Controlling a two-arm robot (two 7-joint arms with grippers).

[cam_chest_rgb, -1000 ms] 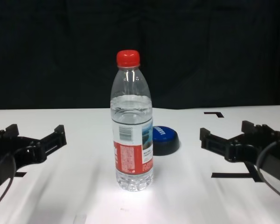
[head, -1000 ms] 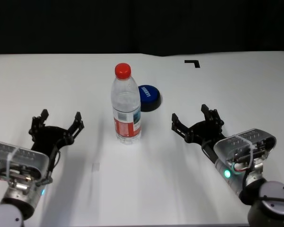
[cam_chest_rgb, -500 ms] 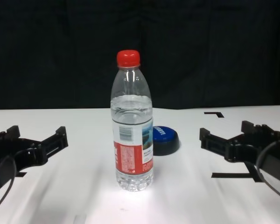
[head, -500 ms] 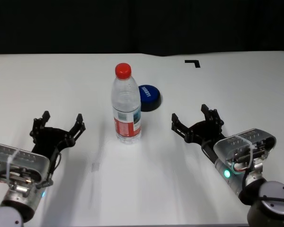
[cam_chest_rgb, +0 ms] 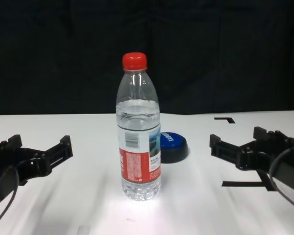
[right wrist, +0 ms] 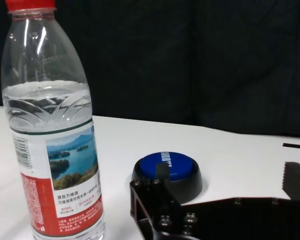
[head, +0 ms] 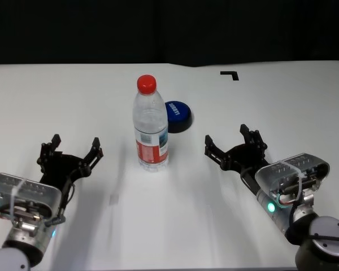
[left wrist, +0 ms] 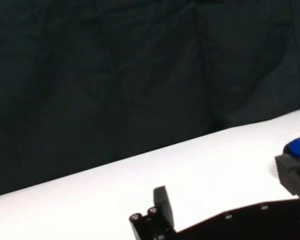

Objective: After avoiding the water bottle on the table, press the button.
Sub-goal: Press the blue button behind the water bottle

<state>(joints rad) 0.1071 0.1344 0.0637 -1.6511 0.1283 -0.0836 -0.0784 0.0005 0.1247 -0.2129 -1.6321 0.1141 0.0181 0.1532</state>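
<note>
Mid-table, bottle (head: 151, 128) stands upright just before button (head: 178, 115). Left gripper (head: 69, 153) and right gripper (head: 235, 145): jaws wide, empty. Risk: straight-in reach topples bottle.

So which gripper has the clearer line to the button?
The right gripper. The button sits behind and right of the bottle, so open table lies between them; for the left gripper, the bottle stands in the way.
</note>
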